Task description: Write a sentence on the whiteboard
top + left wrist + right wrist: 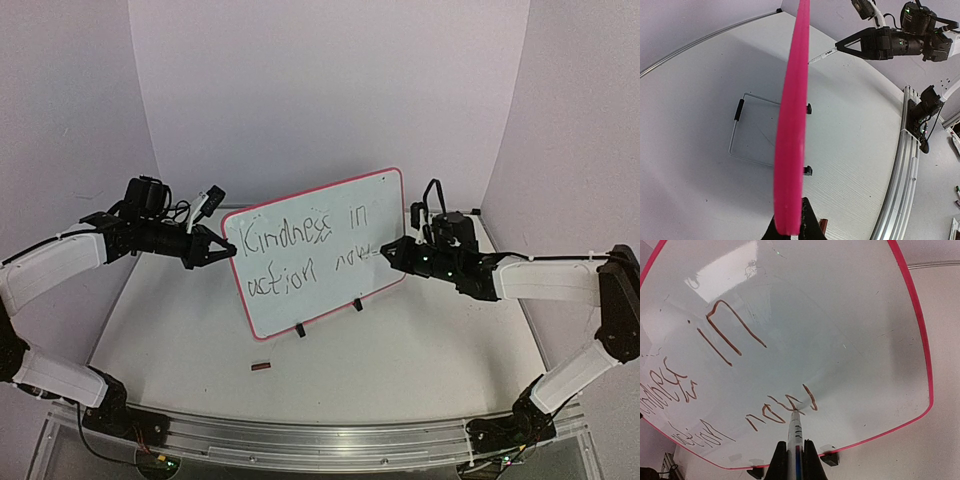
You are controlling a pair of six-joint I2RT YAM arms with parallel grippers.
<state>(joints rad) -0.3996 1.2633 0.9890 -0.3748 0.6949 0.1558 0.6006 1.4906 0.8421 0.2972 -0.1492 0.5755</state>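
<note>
Whiteboard [292, 308] is stood upright on clip feet [300, 330] mid-bench [420, 365], face kept toward the arms for writing. Its left edge is clamped by the closed left jaws, probably to steady it against pen pressure. Marker [795, 432] is gripped in the closed right jaws, tip touching the sentence [300, 246] at "now". Left arm [55, 268] and right arm [548, 281] are stretched inward, forearms near level.

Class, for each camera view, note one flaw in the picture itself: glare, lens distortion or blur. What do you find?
Right wrist: a bright glare patch sits upper left on the whiteboard, and its red rim bows outward from lens distortion. Left wrist: the rim, seen edge-on, looks bowed and swells toward the lens. Top external: even light, the sentence legible.
</note>
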